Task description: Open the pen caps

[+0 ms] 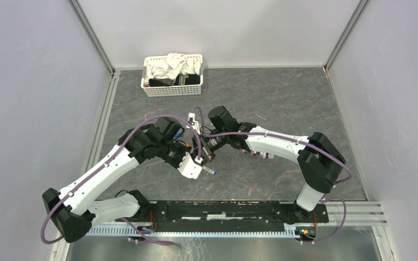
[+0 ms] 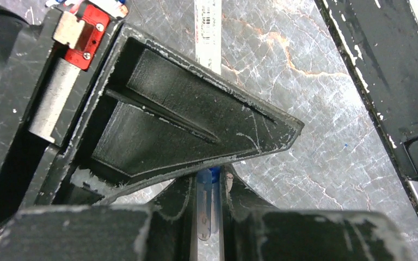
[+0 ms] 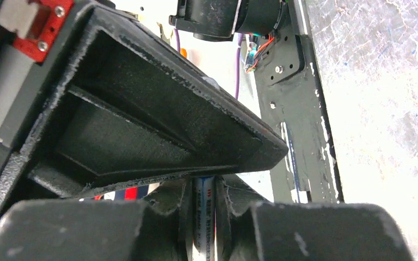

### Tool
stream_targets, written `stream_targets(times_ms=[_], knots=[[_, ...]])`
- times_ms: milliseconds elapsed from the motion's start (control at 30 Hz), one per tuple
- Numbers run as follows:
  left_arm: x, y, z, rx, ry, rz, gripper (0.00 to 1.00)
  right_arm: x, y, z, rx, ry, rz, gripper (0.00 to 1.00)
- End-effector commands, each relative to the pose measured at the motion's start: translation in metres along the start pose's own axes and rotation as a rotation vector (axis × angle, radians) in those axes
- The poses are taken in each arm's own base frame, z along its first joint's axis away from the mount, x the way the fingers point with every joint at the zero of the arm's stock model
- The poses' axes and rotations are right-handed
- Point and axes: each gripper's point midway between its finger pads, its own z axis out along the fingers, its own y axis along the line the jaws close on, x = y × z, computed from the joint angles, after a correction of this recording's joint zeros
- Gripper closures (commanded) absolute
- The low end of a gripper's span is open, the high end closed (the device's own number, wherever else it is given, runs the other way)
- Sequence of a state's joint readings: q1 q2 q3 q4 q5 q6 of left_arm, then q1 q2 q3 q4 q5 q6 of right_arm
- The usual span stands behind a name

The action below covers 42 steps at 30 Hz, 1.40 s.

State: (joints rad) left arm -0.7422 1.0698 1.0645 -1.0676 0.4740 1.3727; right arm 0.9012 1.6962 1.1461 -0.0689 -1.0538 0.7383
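Both arms meet mid-table: the left gripper (image 2: 220, 171) is clamped on the blue pen cap (image 2: 211, 175) right between its fingers, and the right gripper (image 3: 207, 182) is pinching the white barrel (image 3: 203, 209). The best move looks like a straight pull apart along the pen's axis, with no bending.

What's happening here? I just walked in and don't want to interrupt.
Both arms meet mid-table over what looks like one pen. The left gripper is shut on its blue end, the right gripper on the white printed barrel, apparently set to pull a cap off. Whether the cap is free cannot be seen. More pens lie beneath the right forearm.
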Motion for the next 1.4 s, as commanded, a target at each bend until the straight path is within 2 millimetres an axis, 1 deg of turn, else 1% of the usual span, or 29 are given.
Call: stream_targets(times_ms=[0,67,200,267,400,467,533,633,733,767,800,833,867,900,933,967,1000,1033,1067,1100,1133,1167,1200,1233,1300,1367], knots=[[-0.013,0.019,-0.008,-0.075,-0.036,0.016,0.98,-0.013,0.018,0.0,-0.046,-0.011,-0.124,0.92],[-0.014,0.02,-0.009,-0.079,-0.036,0.015,0.98,-0.016,0.015,0.0,-0.034,-0.013,-0.135,1.0],[-0.014,0.016,-0.01,-0.063,-0.036,0.029,0.98,-0.026,0.008,0.001,0.004,-0.01,-0.142,1.0],[-0.012,0.014,-0.008,-0.05,-0.027,0.04,0.98,-0.037,0.003,0.0,0.04,-0.012,-0.162,1.0],[-0.009,0.018,-0.005,-0.039,-0.013,0.017,0.98,-0.067,-0.007,0.005,0.107,-0.041,-0.21,1.0],[-0.008,0.021,-0.004,-0.041,-0.006,0.002,0.98,-0.079,-0.02,0.009,0.146,-0.057,-0.212,1.0],[-0.003,0.022,-0.002,-0.036,0.012,-0.007,0.98,-0.083,-0.026,0.014,0.149,-0.06,-0.225,1.0],[0.004,0.018,0.001,-0.028,0.041,-0.003,0.98,-0.084,-0.042,0.015,0.187,-0.055,-0.24,1.0],[0.015,0.021,0.003,-0.04,0.087,-0.016,0.98,-0.077,-0.056,0.013,0.22,-0.028,-0.234,1.0],[0.02,0.022,0.004,-0.041,0.112,-0.023,0.98,-0.072,-0.061,0.012,0.231,-0.012,-0.235,1.0],[0.03,0.022,0.004,-0.046,0.157,-0.03,0.98,-0.062,-0.068,0.009,0.251,0.018,-0.231,1.0],[0.04,0.022,0.003,-0.047,0.192,-0.04,0.98,-0.047,-0.075,0.004,0.284,0.06,-0.221,1.0],[0.058,0.022,-0.003,-0.058,0.248,-0.052,0.98,-0.023,-0.083,-0.005,0.32,0.113,-0.2,1.0],[0.083,0.022,-0.016,-0.074,0.309,-0.07,0.98,0.02,-0.093,-0.02,0.355,0.176,-0.166,1.0],[0.109,0.022,-0.035,-0.1,0.351,-0.107,0.98,0.067,-0.099,-0.038,0.398,0.202,-0.134,1.0],[0.14,0.021,-0.059,-0.131,0.399,-0.147,0.98,0.102,-0.1,-0.05,0.412,0.185,-0.126,1.0],[0.165,0.017,-0.08,-0.152,0.43,-0.179,0.98,0.136,-0.099,-0.059,0.402,0.14,-0.105,1.0],[0.179,0.013,-0.093,-0.161,0.428,-0.213,0.98,0.136,-0.094,-0.062,0.384,0.043,-0.109,1.0],[0.175,0.009,-0.091,-0.127,0.391,-0.234,0.98,0.134,-0.09,-0.063,0.355,0.009,-0.101,1.0],[0.156,0.009,-0.081,-0.097,0.335,-0.248,0.98,0.129,-0.081,-0.061,0.315,0.026,-0.112,1.0],[0.131,0.021,-0.067,-0.108,0.312,-0.217,0.98,0.119,-0.074,-0.062,0.315,0.063,-0.145,1.0],[0.127,0.026,-0.063,-0.128,0.33,-0.222,0.98,0.116,-0.073,-0.063,0.323,0.079,-0.15,1.0],[0.114,0.029,-0.058,-0.132,0.321,-0.185,0.98,0.112,-0.069,-0.062,0.308,0.075,-0.155,1.0],[0.107,0.029,-0.057,-0.13,0.305,-0.18,0.98,0.107,-0.065,-0.061,0.298,0.065,-0.171,1.0],[0.092,0.028,-0.056,-0.11,0.266,-0.2,0.98,0.095,-0.059,-0.06,0.287,0.05,-0.201,1.0],[0.083,0.022,-0.056,-0.088,0.247,-0.212,0.98,0.083,-0.05,-0.056,0.25,0.029,-0.223,1.0]])
